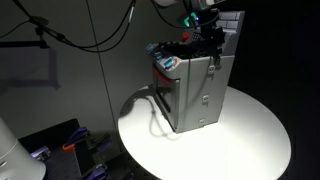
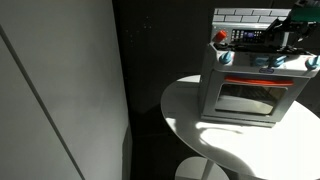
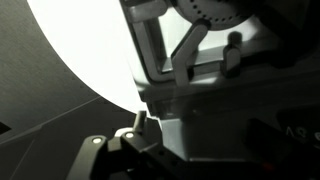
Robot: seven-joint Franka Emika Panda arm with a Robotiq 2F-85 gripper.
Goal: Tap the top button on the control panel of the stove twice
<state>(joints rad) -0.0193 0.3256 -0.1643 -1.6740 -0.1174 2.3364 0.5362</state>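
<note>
The small grey stove (image 1: 195, 95) stands on a round white table (image 1: 250, 140); it also shows in an exterior view (image 2: 250, 88) with its windowed front door and handle. Its pale tiled back wall (image 2: 248, 14) rises behind the dark cooktop. A small white patch with red marks, the control panel (image 1: 166, 63), sits at the stove's upper front edge. My gripper (image 1: 210, 42) hangs just above the cooktop near the back wall and also shows in an exterior view (image 2: 293, 36). In the wrist view the stove's back wall (image 3: 200, 110) fills the space between my spread fingers (image 3: 198, 135), which hold nothing.
A red knob (image 2: 221, 37) stands at the cooktop's corner. Black burner grates (image 1: 175, 50) lie on the cooktop. Cables (image 1: 110, 30) hang behind the table. A light wall panel (image 2: 60, 90) stands beside the table, with dark floor beyond the table's edge.
</note>
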